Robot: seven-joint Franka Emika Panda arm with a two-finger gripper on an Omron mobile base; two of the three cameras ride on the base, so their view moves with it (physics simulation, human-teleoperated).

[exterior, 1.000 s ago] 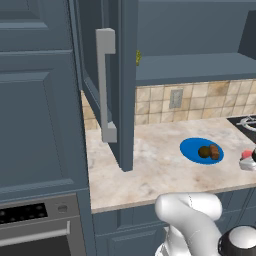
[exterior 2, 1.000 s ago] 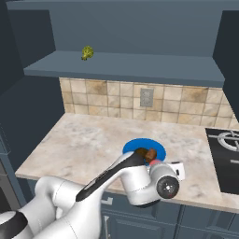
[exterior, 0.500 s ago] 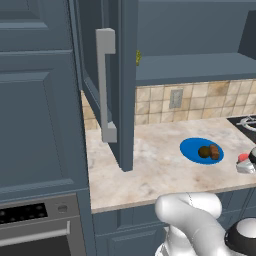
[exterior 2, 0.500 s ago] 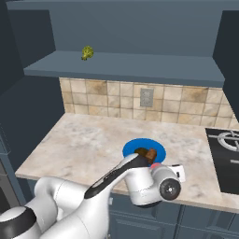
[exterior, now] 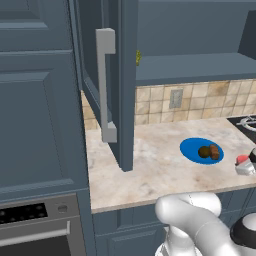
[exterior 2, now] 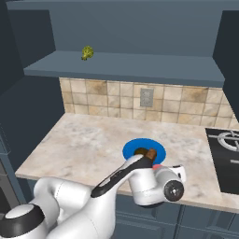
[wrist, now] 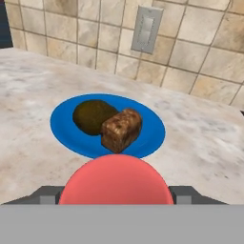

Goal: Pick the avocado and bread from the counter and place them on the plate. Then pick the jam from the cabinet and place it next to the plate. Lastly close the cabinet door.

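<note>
Mostly hidden: in the hand view the jam (wrist: 116,180) shows as a smooth red dome against the bottom edge, its lower body cut off, and it covers the near rim of the plate (wrist: 66,133). My two dark fingertips (wrist: 47,194) peek out on either side of the dome, right against it. So my gripper (wrist: 116,196) is clasped around the jam, jaws spread to the jar's width.

From the left base view the gripper (exterior: 246,165) sits near the right edge, partly cropped; the jam (exterior: 242,160) is a small red patch above a whitish block. Whether the jar rests on the counter (exterior: 150,170) or hangs just above it, I cannot tell. From the right base view my own wrist blocks most of the jam (exterior 2: 158,166); a sliver of red shows beside the plate (exterior 2: 133,147).

Shapes and surfaces: plate is a flat, bright blue disc. On it lie the avocado (wrist: 91,116), a round, dull olive-brown ball, and the bread (wrist: 121,129), a blocky brown lump with a mottled crust. They touch. Counter is beige marbled stone; backsplash (wrist: 190,43) is tan square tile with a grey outlet plate (wrist: 145,29).

The cabinet (exterior 2: 126,65) is dark blue-grey, with a small yellow-green thing (exterior 2: 87,52) on its shelf, too small to identify. The cabinet door (exterior: 122,85) stands open, edge toward the camera, with a long grey bar handle (exterior: 106,85). A black cooktop (exterior 2: 224,154) is cut off at the right.
</note>
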